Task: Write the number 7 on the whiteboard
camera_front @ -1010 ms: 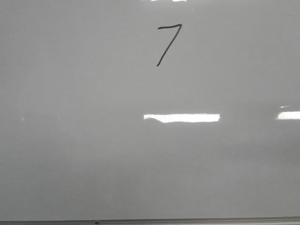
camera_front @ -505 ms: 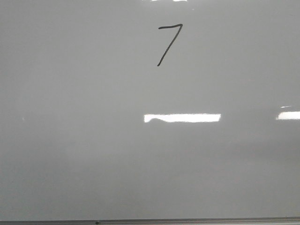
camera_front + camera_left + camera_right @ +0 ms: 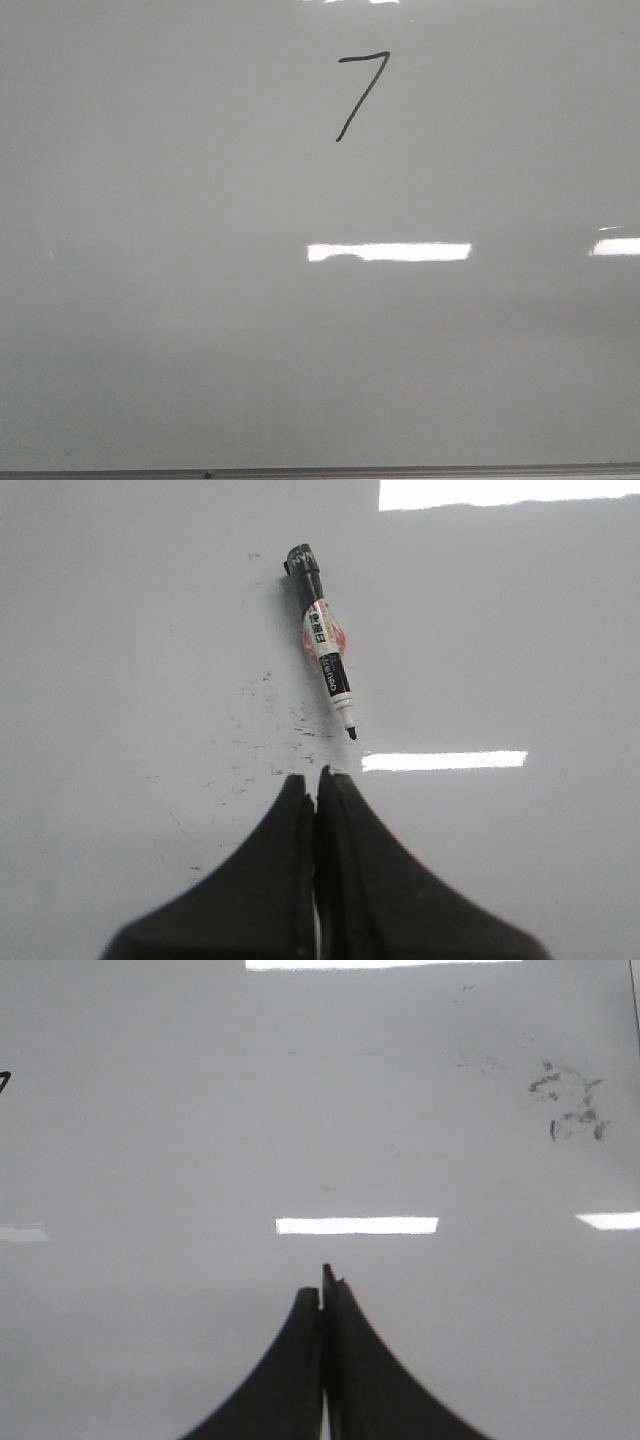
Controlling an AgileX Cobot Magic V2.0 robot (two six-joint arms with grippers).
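Observation:
A thin black hand-drawn number 7 point(image 3: 358, 92) stands near the top middle of the glossy pale-grey whiteboard point(image 3: 200, 300) in the front view. No gripper shows in that view. In the left wrist view my left gripper point(image 3: 317, 777) is shut and empty above the whiteboard point(image 3: 120, 630). An uncapped black marker point(image 3: 322, 645) lies loose on the board just beyond its fingertips. In the right wrist view my right gripper point(image 3: 322, 1282) is shut and empty over the whiteboard point(image 3: 150, 1140). A tip of the 7's stroke point(image 3: 4, 1080) shows at that view's edge.
The board's thin metal bottom edge point(image 3: 320, 472) runs along the front. Small black ink specks point(image 3: 270, 720) lie near the marker tip. A smudge of old ink marks point(image 3: 568, 1105) lies on the board in the right wrist view. Bright rectangular light reflections point(image 3: 388, 251) lie on the surface.

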